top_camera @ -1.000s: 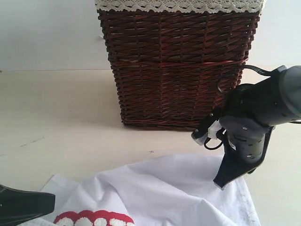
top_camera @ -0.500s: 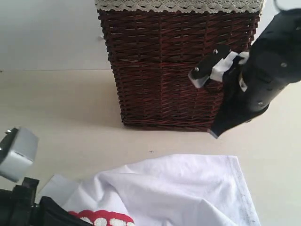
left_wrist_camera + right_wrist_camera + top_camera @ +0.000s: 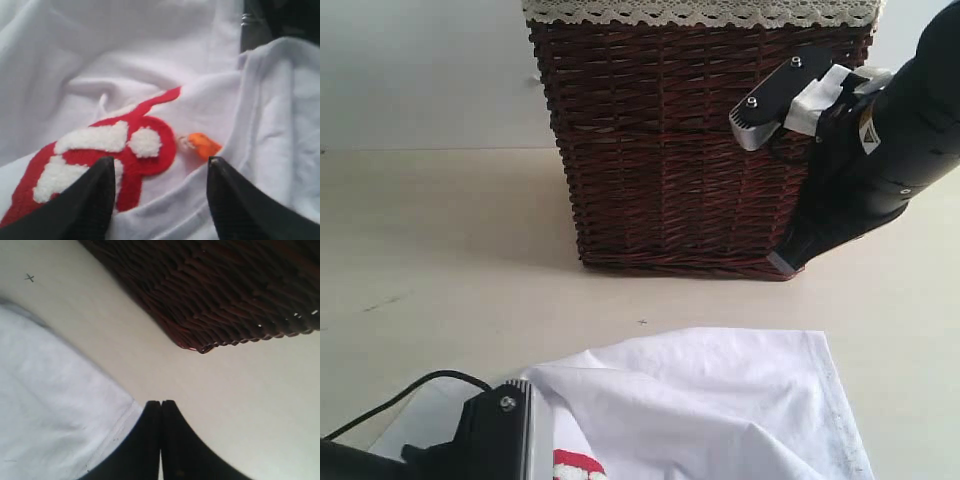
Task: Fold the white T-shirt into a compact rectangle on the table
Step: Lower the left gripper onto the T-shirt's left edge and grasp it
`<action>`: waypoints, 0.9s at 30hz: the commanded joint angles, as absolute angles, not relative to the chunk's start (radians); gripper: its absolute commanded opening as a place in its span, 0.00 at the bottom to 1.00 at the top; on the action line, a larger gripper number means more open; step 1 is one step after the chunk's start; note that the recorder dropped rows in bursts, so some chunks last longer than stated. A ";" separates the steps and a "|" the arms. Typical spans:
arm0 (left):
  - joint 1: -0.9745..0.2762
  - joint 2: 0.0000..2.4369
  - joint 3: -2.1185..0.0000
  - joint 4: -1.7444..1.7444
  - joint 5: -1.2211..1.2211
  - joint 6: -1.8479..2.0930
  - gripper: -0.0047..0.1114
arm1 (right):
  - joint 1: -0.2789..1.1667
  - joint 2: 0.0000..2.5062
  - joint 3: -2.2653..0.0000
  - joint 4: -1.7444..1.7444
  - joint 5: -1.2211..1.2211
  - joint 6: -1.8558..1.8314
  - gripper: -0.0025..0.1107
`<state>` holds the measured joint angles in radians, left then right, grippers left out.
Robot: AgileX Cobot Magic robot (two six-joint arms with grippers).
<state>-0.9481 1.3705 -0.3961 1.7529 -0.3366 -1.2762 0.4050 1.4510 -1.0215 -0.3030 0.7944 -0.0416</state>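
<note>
White T-shirt point(image 3: 720, 400) rumpled on a pale cream bench point(image 3: 440, 230), in front of a wicker basket point(image 3: 670, 150).

The matte bench meets a plain pale wall point(image 3: 420, 70), and the dark brown basket stands at the back. The shirt lies at the near edge, chest up, with its red-outlined lettering point(image 3: 100, 145) and orange tag point(image 3: 202, 145) showing. It runs out of frame, so its long axis cannot be told. The left end effector point(image 3: 160, 165) hangs wide over the lettering. The right end effector point(image 3: 161, 407) is pinched closed and empty, by the basket's corner.
</note>
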 commanded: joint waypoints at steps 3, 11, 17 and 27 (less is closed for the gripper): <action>-0.958 1.526 -0.451 1.744 -0.235 -1.238 0.42 | 0.398 1.442 -1.028 -0.288 0.784 -0.059 0.02; -0.955 1.516 -0.453 1.744 0.026 -1.206 0.14 | 0.401 1.442 -1.028 -0.288 0.779 -0.059 0.02; -0.938 1.476 -0.464 1.744 0.364 -1.036 0.07 | 0.401 1.442 -1.028 -0.285 0.803 -0.050 0.02; -0.746 1.466 -0.665 0.396 0.403 -0.317 0.07 | 0.401 1.442 -1.028 -0.265 0.786 -0.052 0.02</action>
